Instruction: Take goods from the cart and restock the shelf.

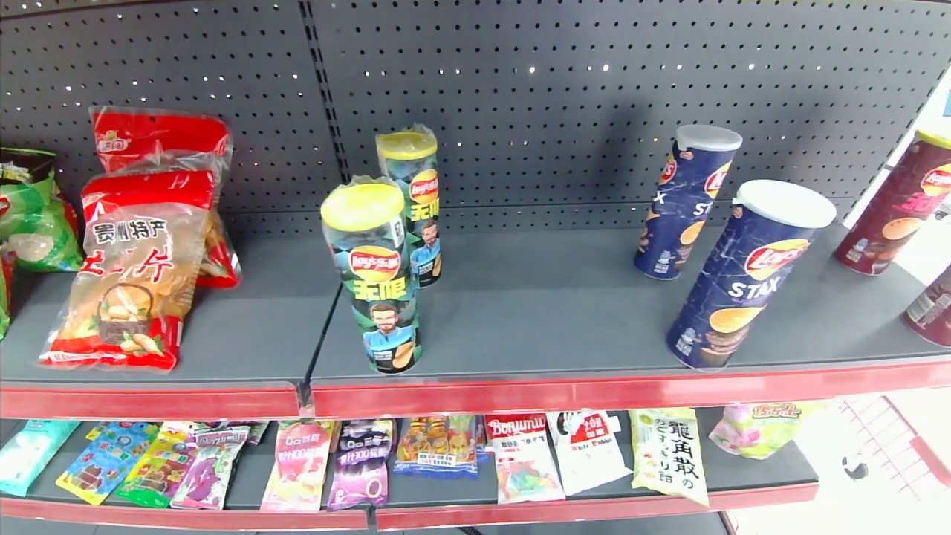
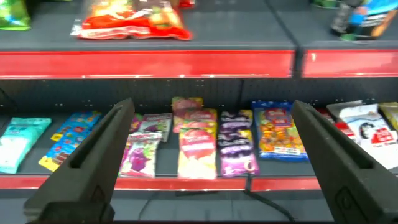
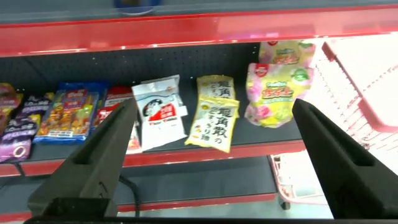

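Observation:
The upper shelf board holds two green crisp cans with yellow lids, one behind the other. Two dark blue crisp cans with white lids stand to the right, and maroon cans at the far right. My left gripper is open and empty in front of the lower shelf's candy bags. My right gripper is open and empty too, facing a white bag and yellow bags on the lower shelf. The pink wire cart stands to the shelf's right.
Red and clear snack bags lean at the left of the upper shelf, beside green bags. A red price rail fronts each shelf board. Bare board lies between the green and the blue cans. A black cable hangs under the lower shelf.

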Tool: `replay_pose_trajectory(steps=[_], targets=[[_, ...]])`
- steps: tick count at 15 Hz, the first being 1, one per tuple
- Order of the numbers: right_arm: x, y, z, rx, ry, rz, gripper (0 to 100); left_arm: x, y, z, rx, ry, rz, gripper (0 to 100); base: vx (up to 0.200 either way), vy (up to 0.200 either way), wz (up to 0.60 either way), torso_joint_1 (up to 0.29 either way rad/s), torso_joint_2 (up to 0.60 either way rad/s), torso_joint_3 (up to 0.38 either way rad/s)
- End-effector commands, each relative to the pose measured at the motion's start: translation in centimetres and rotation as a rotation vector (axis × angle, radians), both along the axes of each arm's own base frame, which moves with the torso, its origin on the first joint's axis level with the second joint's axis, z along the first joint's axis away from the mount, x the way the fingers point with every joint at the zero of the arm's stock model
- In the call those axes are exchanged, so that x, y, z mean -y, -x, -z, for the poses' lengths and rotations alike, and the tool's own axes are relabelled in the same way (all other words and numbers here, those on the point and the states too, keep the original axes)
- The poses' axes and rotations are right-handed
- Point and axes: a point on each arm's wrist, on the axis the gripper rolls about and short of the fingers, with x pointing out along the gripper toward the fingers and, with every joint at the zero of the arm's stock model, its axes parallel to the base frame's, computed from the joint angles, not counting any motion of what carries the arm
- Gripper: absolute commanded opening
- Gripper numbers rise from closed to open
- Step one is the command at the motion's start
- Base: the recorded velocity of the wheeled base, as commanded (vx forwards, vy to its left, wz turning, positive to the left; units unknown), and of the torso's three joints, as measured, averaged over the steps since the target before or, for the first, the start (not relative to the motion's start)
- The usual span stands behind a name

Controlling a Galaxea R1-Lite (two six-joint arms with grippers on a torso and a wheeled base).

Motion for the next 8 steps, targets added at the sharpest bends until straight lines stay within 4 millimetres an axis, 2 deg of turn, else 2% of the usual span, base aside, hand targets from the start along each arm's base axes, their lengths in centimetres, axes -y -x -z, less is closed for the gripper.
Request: replay_pose_trajectory(steps=[1,8], targets=[[0.00,-0.02,-0.01,-0.002,0.000,-0.001,100,0.00,-0.01,0.01,-0.002,0.002,-0.001,100,0.000,-0.200,0.00,0.007,0.01,-0.002],[0.00,-0.02,-0.01,-0.002,-0.002,-0.001,100,0.00,-0.01,0.01,-0.002,0.002,-0.001,100,0.000,-0.200,0.00,0.002,0.00,0.001]])
